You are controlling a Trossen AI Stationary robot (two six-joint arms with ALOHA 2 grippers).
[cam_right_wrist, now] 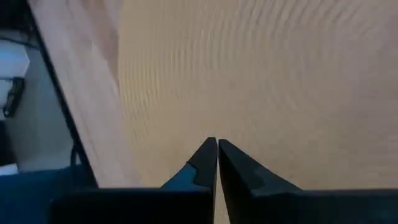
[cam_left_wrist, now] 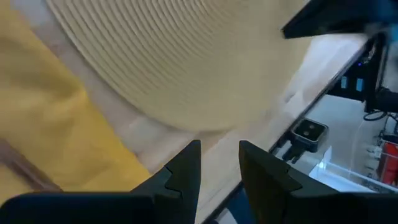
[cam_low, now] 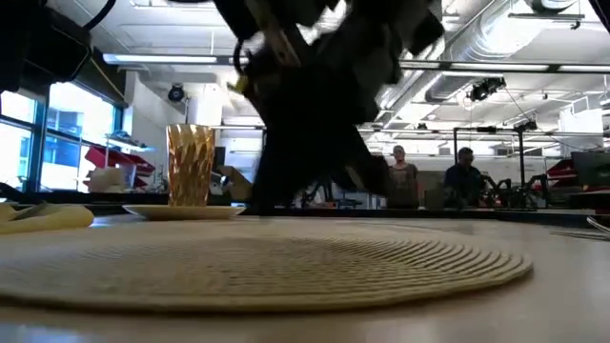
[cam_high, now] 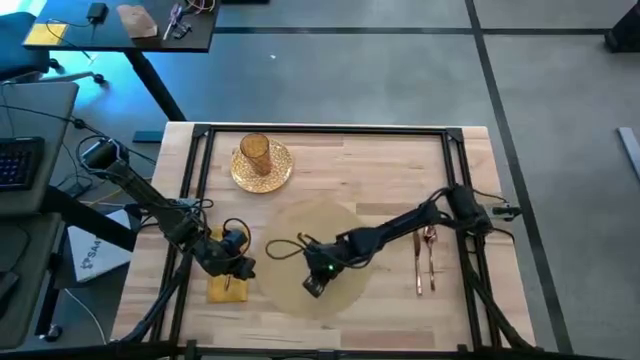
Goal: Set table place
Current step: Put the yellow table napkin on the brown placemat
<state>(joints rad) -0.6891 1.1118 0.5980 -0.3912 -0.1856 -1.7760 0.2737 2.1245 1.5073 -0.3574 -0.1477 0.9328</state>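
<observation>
The round tan woven placemat (cam_high: 330, 235) lies flat on the light wood table (cam_high: 390, 170), near its front edge. My right gripper (cam_high: 313, 288) is shut, with its tips low over the mat's near part (cam_right_wrist: 280, 74). My left gripper (cam_high: 243, 268) stands open with nothing between its fingers, above the strip of wood between the mat's left edge (cam_left_wrist: 174, 56) and the yellow napkin (cam_left_wrist: 43, 124). The amber ribbed glass (cam_high: 255, 152) stands upright on the gold plate (cam_high: 278, 172) at the far left. Copper cutlery (cam_high: 426, 258) lies to the right of the mat. My right gripper points its shut fingertips (cam_right_wrist: 208, 152) down at the placemat's woven surface. I cannot tell whether they touch it.
The black frame rail (cam_high: 330, 130) runs around the tabletop. A dark desk (cam_high: 120, 25) with small items stands beyond the far left corner. Two people (cam_low: 464, 176) are in the room behind. Bare wood (cam_high: 400, 180) lies at the far right.
</observation>
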